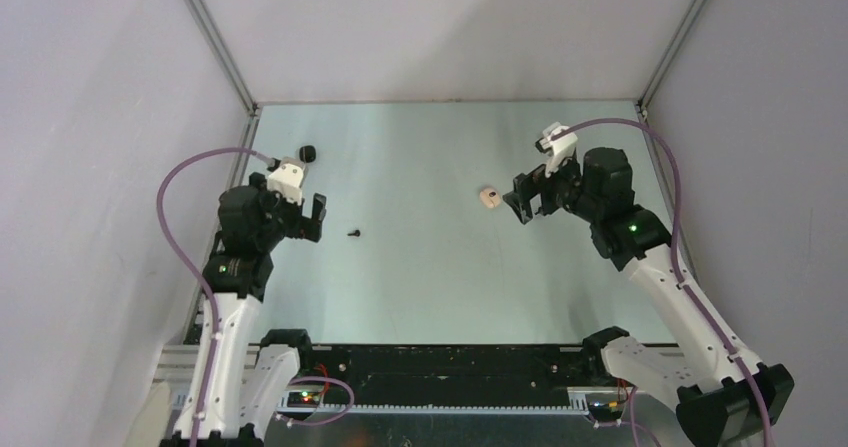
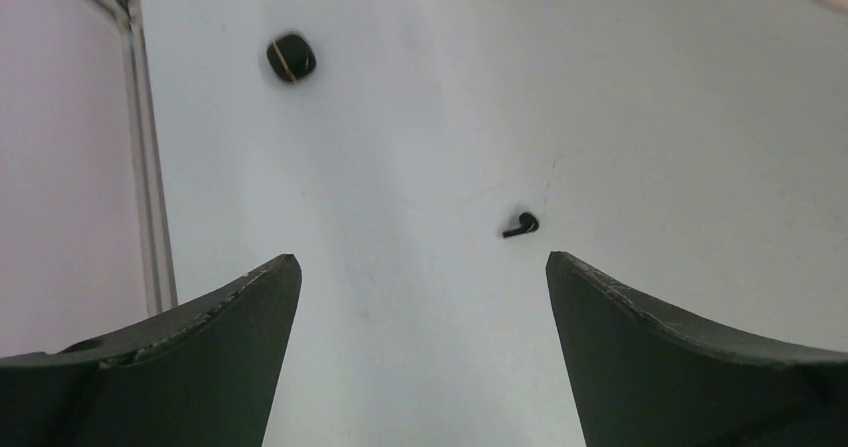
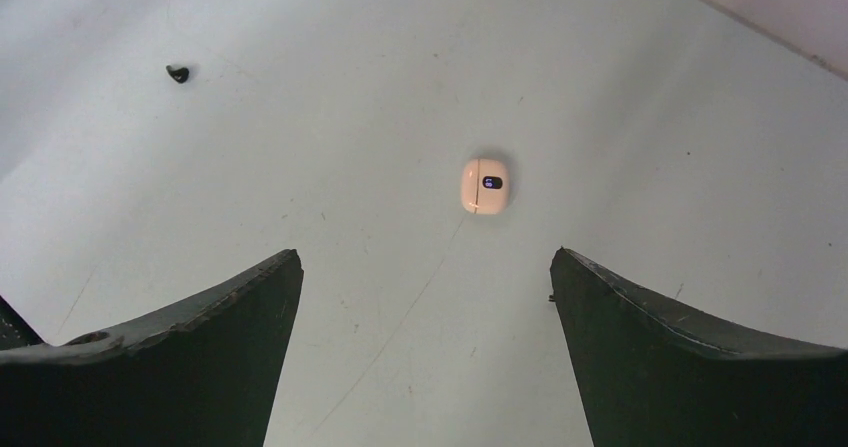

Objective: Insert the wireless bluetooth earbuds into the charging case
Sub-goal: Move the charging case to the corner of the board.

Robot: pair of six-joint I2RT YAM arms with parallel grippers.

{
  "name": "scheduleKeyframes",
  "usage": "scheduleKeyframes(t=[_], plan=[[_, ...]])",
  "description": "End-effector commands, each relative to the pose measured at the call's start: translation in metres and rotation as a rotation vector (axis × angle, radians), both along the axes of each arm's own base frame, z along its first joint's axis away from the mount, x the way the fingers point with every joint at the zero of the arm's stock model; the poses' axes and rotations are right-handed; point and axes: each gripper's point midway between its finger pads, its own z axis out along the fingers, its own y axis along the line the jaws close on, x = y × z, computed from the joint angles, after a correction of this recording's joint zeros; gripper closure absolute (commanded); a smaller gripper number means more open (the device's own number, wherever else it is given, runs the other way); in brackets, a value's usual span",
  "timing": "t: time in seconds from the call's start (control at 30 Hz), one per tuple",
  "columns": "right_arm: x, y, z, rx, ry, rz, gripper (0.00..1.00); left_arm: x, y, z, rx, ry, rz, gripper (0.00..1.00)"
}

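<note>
Black and loose, one earbud (image 2: 520,226) lay on the table (image 1: 420,287), well apart from the black case (image 2: 291,57) and the white case (image 3: 485,185), both apparently closed, so its insertion looked not yet done. Left fingers (image 2: 200,357) and right fingers (image 3: 200,347) stood wide apart, holding nothing.

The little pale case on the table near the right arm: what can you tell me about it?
The case is a small rounded pebble, cream to peach, smooth plastic by its look. A thin seam runs across it, and it looks closed. A tiny dark window on it glows blue. It lies on the table, nothing touching it; the right gripper, jaws open, hangs short of it.
</note>
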Motion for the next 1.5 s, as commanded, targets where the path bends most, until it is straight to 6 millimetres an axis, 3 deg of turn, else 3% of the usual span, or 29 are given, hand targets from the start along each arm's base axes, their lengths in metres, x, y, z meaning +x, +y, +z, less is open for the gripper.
scheduleKeyframes(t=[0.0, 0.23, 0.5, 0.67, 0.7, 0.73, 0.77, 0.83, 0.87, 0.9, 0.93, 0.97, 1.0, 1.03, 1.07, 1.13, 1.2, 1.4, 1.43, 1.47], plan=[[0.008, 0.007, 0.002, -0.034, -0.041, -0.04, 0.0, 0.017, 0.023, -0.008, 0.022, 0.013, 0.108, 0.01], [0.018, 0.008, -0.007, -0.114, -0.061, -0.086, 0.01, 0.033, 0.056, -0.035, 0.058, 0.068, 0.303, 0.01], [0.034, -0.016, -0.018, -0.134, -0.028, -0.159, 0.01, 0.063, 0.063, -0.027, 0.007, 0.129, 0.386, 0.01], [0.043, -0.04, -0.025, -0.104, 0.017, -0.209, 0.01, 0.117, 0.064, -0.021, -0.057, 0.153, 0.427, 0.0], [0.042, -0.038, -0.025, -0.088, 0.028, -0.189, 0.01, 0.13, 0.065, -0.007, -0.086, 0.132, 0.449, 0.0], [0.043, -0.042, -0.028, -0.08, 0.042, -0.195, 0.01, 0.144, 0.065, -0.027, -0.086, 0.194, 0.462, 0.01], [0.042, -0.041, -0.029, -0.075, 0.05, -0.181, 0.01, 0.156, 0.067, -0.018, -0.109, 0.197, 0.487, 0.01], [0.043, -0.042, -0.031, -0.082, 0.052, -0.176, 0.01, 0.185, 0.066, -0.055, -0.123, 0.319, 0.514, 0.01], [0.043, -0.042, -0.03, -0.082, 0.049, -0.175, 0.01, 0.189, 0.065, -0.067, -0.124, 0.365, 0.522, 0.01], [0.042, -0.041, -0.031, -0.081, 0.052, -0.169, 0.01, 0.21, 0.065, -0.074, -0.14, 0.385, 0.535, 0.0], [0.041, -0.042, -0.029, -0.076, 0.047, -0.168, 0.01, 0.213, 0.064, -0.084, -0.141, 0.432, 0.539, 0.01], [0.04, -0.041, -0.027, -0.066, 0.048, -0.16, 0.01, 0.232, 0.064, -0.095, -0.153, 0.457, 0.555, 0.01], [0.038, -0.043, -0.024, -0.057, 0.042, -0.165, 0.01, 0.231, 0.065, -0.104, -0.147, 0.511, 0.574, 0.01], [0.037, -0.043, -0.022, -0.044, 0.046, -0.157, 0.0, 0.249, 0.065, -0.11, -0.163, 0.525, 0.591, 0.01], [0.033, -0.041, -0.019, -0.03, 0.04, -0.137, 0.0, 0.247, 0.063, -0.118, -0.168, 0.577, 0.599, 0.01], [0.03, -0.041, -0.014, -0.014, 0.032, -0.127, 0.0, 0.262, 0.061, -0.135, -0.182, 0.617, 0.606, 0.03], [0.028, -0.041, -0.009, -0.004, 0.015, -0.12, 0.0, 0.268, 0.065, -0.14, -0.188, 0.609, 0.63, 0.03], [0.022, -0.038, -0.003, 0.01, -0.014, -0.091, 0.01, 0.292, 0.099, -0.13, -0.152, 0.533, 0.732, 0.01], [0.023, -0.038, -0.003, 0.008, -0.016, -0.092, 0.0, 0.289, 0.103, -0.133, -0.137, 0.562, 0.747, 0.01], [0.024, -0.039, -0.002, 0.004, -0.02, -0.099, 0.01, 0.299, 0.108, -0.133, -0.142, 0.552, 0.757, 0.01]])
